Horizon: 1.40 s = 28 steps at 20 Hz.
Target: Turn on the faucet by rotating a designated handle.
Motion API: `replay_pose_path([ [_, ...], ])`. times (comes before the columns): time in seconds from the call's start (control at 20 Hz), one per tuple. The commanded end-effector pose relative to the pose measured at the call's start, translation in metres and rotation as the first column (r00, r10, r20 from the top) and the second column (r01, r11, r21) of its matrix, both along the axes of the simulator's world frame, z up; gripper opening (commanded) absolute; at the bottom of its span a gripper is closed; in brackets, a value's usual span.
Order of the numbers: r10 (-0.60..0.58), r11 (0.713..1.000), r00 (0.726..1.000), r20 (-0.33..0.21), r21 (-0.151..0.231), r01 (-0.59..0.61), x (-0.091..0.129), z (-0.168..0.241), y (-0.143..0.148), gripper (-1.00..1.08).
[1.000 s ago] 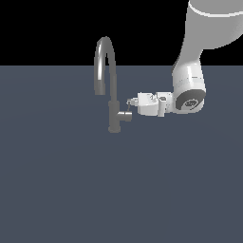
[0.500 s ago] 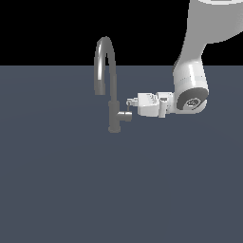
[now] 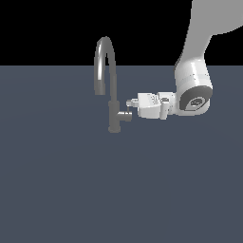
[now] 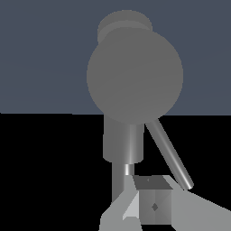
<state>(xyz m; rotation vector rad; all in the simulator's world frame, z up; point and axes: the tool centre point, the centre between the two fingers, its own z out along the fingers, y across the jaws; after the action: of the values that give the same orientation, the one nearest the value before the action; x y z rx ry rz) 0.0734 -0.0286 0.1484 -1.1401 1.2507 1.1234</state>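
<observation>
Fingertips (image 3: 129,102) hard up against the handle (image 3: 128,110), which sticks up from the stubby side cylinder of the faucet (image 3: 113,110); cannot tell fingertip spacing or whether anything is pinched; wrist view shows one finger pad (image 4: 153,205) just beside the lever's (image 4: 169,153) free end, lever slanting away from the round cylinder face. Gripper (image 3: 130,103) lies horizontal, reaching in from the exterior view's right. Change over last second: gripper crept slightly toward the post, lever barely moved; judgement: contact made, rotation only starting. Faucet stands upright mid-surface, well in from every edge of the dark floor (image 3: 71,190); spout arches above.
</observation>
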Motion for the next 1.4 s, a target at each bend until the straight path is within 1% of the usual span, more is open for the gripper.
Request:
replay_pose_path([
  [0.0,0.000,1.000,1.000,0.000,0.000,0.000,0.000,0.000,0.000,-1.00],
  [0.5,0.005,1.000,1.000,-0.009,0.004,-0.005,-0.036,-0.021,0.003,-1.00],
  [0.55,0.005,1.000,1.000,-0.009,0.004,-0.005,-0.036,-0.021,0.003,-1.00],
  [0.6,0.001,1.000,1.000,0.010,0.000,-0.001,-0.027,-0.011,0.003,-1.00],
  [0.9,0.005,1.000,1.000,-0.009,0.004,-0.005,-0.051,-0.050,0.005,-1.00],
  [0.95,0.005,1.000,1.000,-0.009,0.004,-0.005,-0.051,-0.050,0.005,-1.00],
  [1.0,0.006,1.000,1.000,0.026,0.002,-0.006,-0.039,-0.027,0.004,-1.00],
  [1.35,0.005,1.000,1.000,-0.004,0.003,-0.005,-0.049,-0.074,0.005,-1.00],
])
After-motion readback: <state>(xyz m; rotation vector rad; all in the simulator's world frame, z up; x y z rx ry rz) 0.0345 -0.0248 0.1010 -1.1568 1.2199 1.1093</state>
